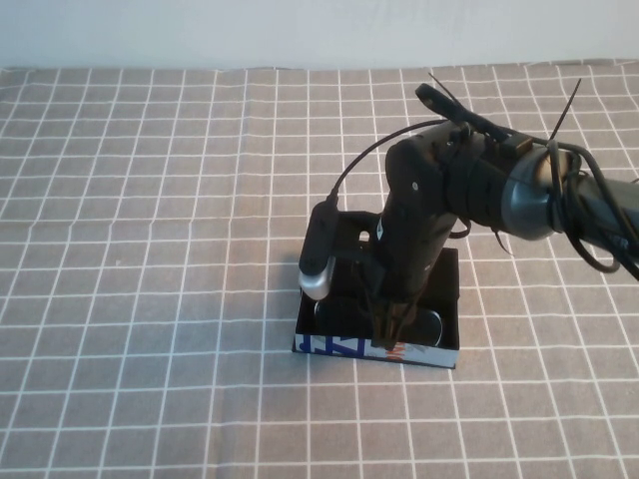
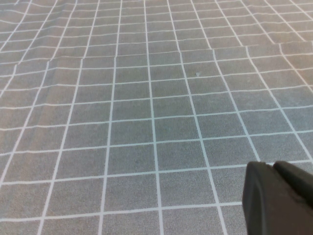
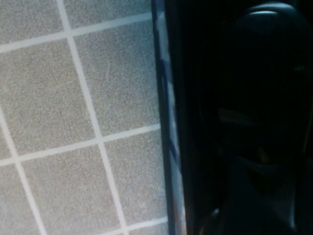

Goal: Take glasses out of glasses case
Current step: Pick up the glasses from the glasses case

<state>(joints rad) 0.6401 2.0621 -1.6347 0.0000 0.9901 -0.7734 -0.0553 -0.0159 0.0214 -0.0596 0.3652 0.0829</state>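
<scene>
The glasses case point(image 1: 334, 346) is a small black box lying open at the middle front of the table, its white-blue lettered side facing me. The black glasses point(image 1: 334, 319) lie inside it, with one dark lens showing on each side of my right gripper point(image 1: 389, 337). That gripper reaches straight down into the case, its fingers close together at the middle of the glasses. The right wrist view shows the case's white-blue wall point(image 3: 168, 122) and a dark interior. My left gripper point(image 2: 273, 166) shows only in the left wrist view, shut and empty above bare cloth.
A grey tablecloth point(image 1: 150, 249) with a white grid covers the whole table. The right arm point(image 1: 519, 195) with its cables comes in from the right. A white wall runs along the table's far edge.
</scene>
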